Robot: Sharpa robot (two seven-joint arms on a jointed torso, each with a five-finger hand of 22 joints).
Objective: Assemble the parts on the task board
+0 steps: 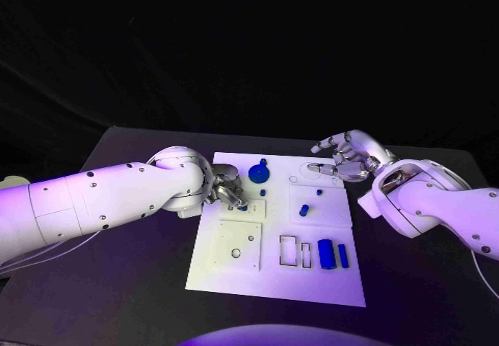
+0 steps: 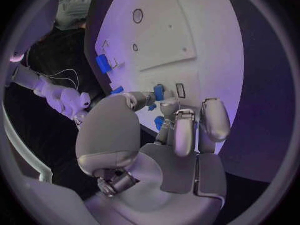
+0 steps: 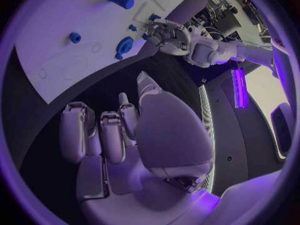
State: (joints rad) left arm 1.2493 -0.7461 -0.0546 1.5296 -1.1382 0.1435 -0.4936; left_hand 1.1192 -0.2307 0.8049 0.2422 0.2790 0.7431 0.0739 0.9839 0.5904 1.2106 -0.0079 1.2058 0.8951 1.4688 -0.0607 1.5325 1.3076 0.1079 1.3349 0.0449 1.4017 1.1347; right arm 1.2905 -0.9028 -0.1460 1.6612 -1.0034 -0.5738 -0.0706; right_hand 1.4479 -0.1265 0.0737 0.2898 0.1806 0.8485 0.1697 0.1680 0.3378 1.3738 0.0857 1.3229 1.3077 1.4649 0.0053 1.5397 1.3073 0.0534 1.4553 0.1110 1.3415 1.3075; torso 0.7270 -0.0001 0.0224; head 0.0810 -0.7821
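- Task board [image 1: 272,288]: white plate lying flat on the black counter [image 1: 125,288], between the two arms.
- Progress, judged from the layout: early to middle. Several blue parts lie loose or stand on the board; the rectangular outlines near the front edge look partly unfilled, and a round hole in the raised square plate [image 1: 238,245] is open.
- Two blue bars [image 1: 333,254] lie side by side near the front right of the board, next to the empty rectangular outlines. Whether they are seated cannot be told.
- Round blue piece [image 1: 258,171] sits at the far side of the board; small blue peg [image 1: 303,210] stands near the middle, apart from both hands.
- Left hand [image 1: 228,191]: over the board's left side, fingers [image 2: 185,130] curled down at a small blue part [image 2: 159,92]. The left wrist view shows fingertips touching it at a slot; it reads as pinched, likely mid-insertion.
- Right hand [image 1: 343,160]: raised at the far right corner of the board, fingers half-curled, holding nothing; the nearest parts are well apart from it.
- Left to do, as a judgement: seat the pinched part, then place the remaining loose pieces.
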